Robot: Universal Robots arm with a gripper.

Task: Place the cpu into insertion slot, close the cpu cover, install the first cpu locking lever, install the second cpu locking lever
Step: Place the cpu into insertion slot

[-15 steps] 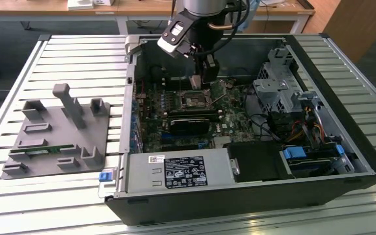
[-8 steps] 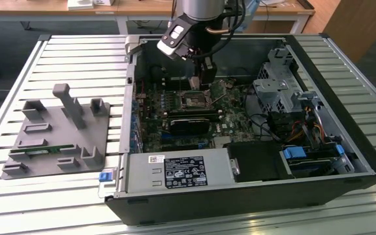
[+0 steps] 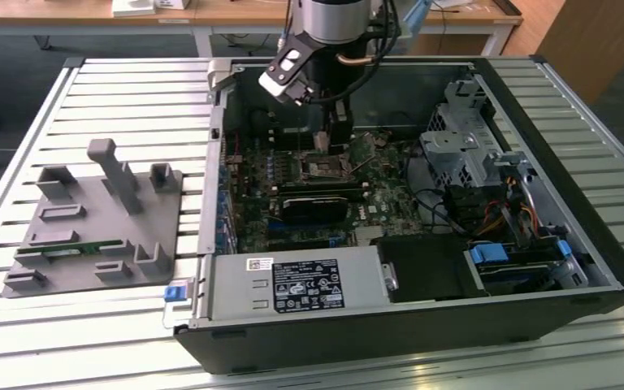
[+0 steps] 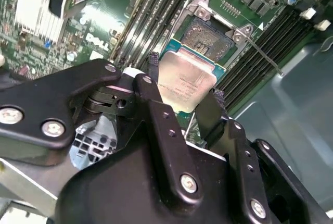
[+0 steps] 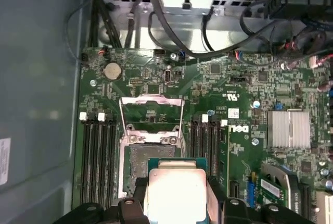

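You've got the small, flat, silvery-beige square cpu point(image 4: 187, 81) clamped by two opposite edges in the black end effector point(image 5: 177, 198). The jaws are closed only to chip width, w/ the metal face up, so the underside is free to meet the small dark, silver-rimmed insertion slot point(image 4: 208, 34). The cpu hangs just above the slot, slightly off its centre, and isn't seated yet imo. The first wrist view gives you the thin silver cpu cover point(image 5: 151, 100) lying flipped open beyond the slot. The exterior view adds the arm reaching down into the black pc case point(image 3: 399, 341).
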